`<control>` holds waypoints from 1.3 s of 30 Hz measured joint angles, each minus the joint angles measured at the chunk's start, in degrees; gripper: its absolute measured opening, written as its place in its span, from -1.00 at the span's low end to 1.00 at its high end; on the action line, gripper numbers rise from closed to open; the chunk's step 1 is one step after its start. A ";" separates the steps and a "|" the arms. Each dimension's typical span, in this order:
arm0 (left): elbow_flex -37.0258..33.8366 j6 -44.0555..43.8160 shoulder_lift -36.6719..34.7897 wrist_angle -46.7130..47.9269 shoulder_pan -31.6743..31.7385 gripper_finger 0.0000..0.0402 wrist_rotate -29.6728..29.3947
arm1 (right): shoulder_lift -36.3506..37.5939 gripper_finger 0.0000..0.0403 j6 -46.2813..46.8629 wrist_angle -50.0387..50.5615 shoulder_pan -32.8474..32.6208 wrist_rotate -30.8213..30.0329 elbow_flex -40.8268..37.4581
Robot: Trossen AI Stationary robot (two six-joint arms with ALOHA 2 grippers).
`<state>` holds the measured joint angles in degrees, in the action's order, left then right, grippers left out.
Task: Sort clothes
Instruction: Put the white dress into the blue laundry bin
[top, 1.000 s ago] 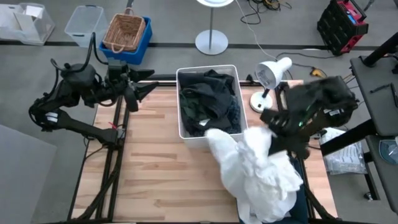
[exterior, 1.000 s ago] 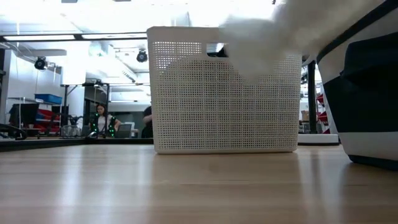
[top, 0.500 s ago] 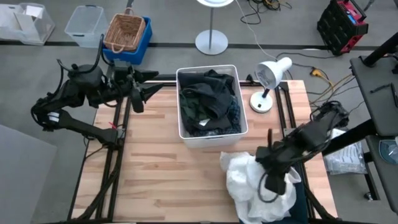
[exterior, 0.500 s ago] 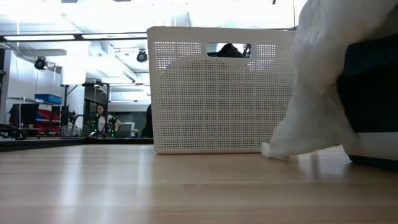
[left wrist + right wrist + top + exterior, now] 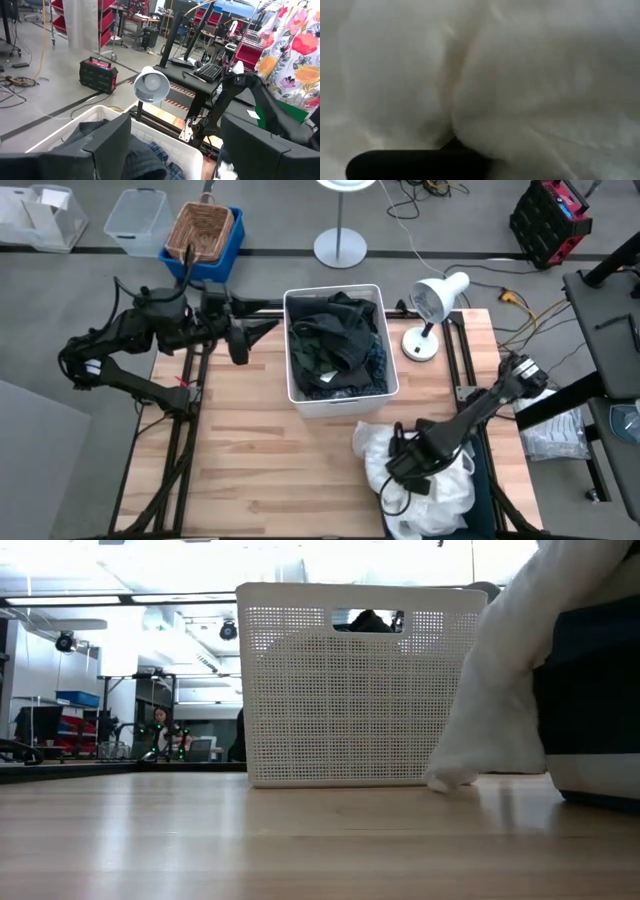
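The left end effector [image 5: 243,343] hovers at the tabletop's [image 5: 250,460] back-left edge, fingers apart, just beside the white bin [image 5: 296,385] of dark clothes [image 5: 335,340]. At the front right, the right end effector [image 5: 400,473] is buried in the white garments [image 5: 440,490] (its fingers closed).

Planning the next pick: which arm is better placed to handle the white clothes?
The right gripper: it is already down in the white clothes at the table's right front. The left gripper hovers by the white bin, far from them.
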<state>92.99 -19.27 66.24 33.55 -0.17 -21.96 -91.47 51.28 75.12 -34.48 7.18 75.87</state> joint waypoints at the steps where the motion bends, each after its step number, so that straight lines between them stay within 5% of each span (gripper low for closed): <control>1: -0.02 -0.44 0.18 -0.01 0.01 0.41 0.00 | -0.79 -0.87 -0.60 -3.04 0.00 0.10 -2.09; 7: -0.02 -1.91 0.58 -0.04 -0.01 0.41 0.00 | -5.65 -0.85 -1.93 -12.11 -0.03 0.96 -8.71; 10: -0.02 -2.33 0.38 -0.06 -0.01 0.41 0.00 | -6.00 -0.68 -1.47 -11.21 -0.08 0.67 -8.57; 27: -0.02 -0.71 -0.25 0.10 -0.01 0.41 0.01 | 14.29 0.35 11.50 -5.67 -0.13 4.86 2.74; 34: -0.02 0.56 0.14 0.31 -0.01 0.41 0.00 | 16.44 0.56 10.10 -5.94 3.92 -12.12 5.95; 39: -0.02 0.79 0.58 0.36 -0.01 0.41 0.00 | 10.70 0.64 -0.14 -9.27 11.76 -12.93 5.86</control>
<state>92.97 -18.48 66.83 33.91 -0.19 -21.96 -80.78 51.14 65.84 -22.73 -5.75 81.73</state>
